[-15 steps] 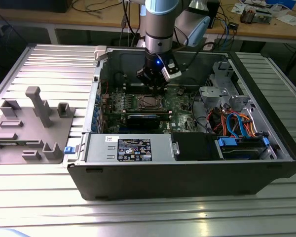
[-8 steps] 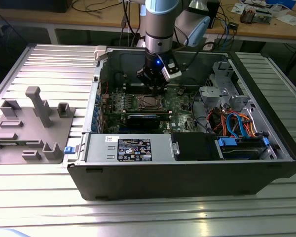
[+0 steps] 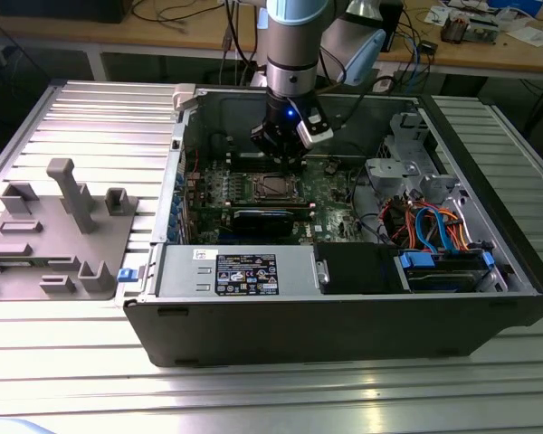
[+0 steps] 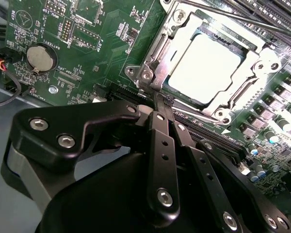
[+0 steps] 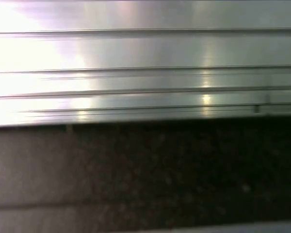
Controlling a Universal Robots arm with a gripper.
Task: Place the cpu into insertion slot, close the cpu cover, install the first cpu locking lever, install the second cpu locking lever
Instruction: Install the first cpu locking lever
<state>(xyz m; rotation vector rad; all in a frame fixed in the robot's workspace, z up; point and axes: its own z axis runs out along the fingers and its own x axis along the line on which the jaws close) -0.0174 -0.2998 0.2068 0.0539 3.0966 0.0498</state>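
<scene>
1. In the exterior view, the near wall of the open case [image 3: 344,316] stands in front, and just behind it lie the grey power supply [image 3: 240,271] and the drive bay with blue and orange cables [image 3: 434,231].
2. Beyond these lies the green board [image 3: 330,194]; a long black card [image 3: 271,220] lies on it between the power supply and the slot [image 3: 273,186].
3. The gripper [image 3: 285,155] hangs inside the case, just above the far edge of the slot, with the arm [image 3: 299,45] coming down over the far case wall.
4. In the second wrist view the fingers [image 4: 161,145] are pressed together, holding nothing, and their tip is at the corner of the cover [image 4: 254,63].
5. The cpu [image 4: 208,68] sits in the slot [image 4: 155,53], and the cover lies flat around it.
6. A thin lever [image 4: 233,19] runs along the far side of the cover.
7. A round battery [image 4: 41,58] sits on the board [image 4: 102,53], well apart from the slot.
8. To the exterior view's left, outside the case, a grey fixture [image 3: 59,235] rests on the ribbed table [image 3: 90,117], with open room around it.
9. The first wrist view shows the ribbed metal surface [image 5: 145,58] above a dark band.
</scene>
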